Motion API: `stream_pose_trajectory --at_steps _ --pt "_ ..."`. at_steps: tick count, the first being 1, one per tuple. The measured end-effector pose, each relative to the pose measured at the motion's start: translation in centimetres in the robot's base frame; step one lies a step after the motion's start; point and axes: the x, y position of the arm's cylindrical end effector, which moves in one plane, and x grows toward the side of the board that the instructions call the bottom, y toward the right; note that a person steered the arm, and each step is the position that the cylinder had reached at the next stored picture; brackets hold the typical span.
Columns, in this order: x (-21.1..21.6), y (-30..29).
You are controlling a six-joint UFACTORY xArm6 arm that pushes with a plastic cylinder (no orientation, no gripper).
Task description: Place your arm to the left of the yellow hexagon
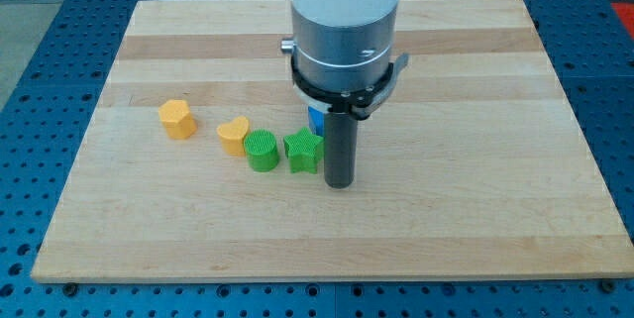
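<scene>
The yellow hexagon (177, 118) lies on the wooden board (475, 219) at the view's left. A yellow heart-shaped block (234, 133) lies to its right, then a green cylinder (262, 150) and a green star (303, 152), in a row slanting down to the right. My tip (340, 184) rests on the board just right of the green star, close to it, and well to the right of the yellow hexagon. A blue block (316, 120) shows partly behind the rod, its shape hidden.
The arm's wide grey and white body (343, 31) rises above the board's middle and hides part of it. The board sits on a blue perforated table (40, 21).
</scene>
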Motion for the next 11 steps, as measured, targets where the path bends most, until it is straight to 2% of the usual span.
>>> stream_pose_trajectory --at_steps 1,4,5,7,8,9,11 --pt "0.0 -2.1" --pt "1.0 -3.2" --pt "2.6 -7.5" --pt "1.9 -22.8" --pt "-2.3 -28.1" --pt "-5.5 -28.1" --pt "-8.3 -21.6"
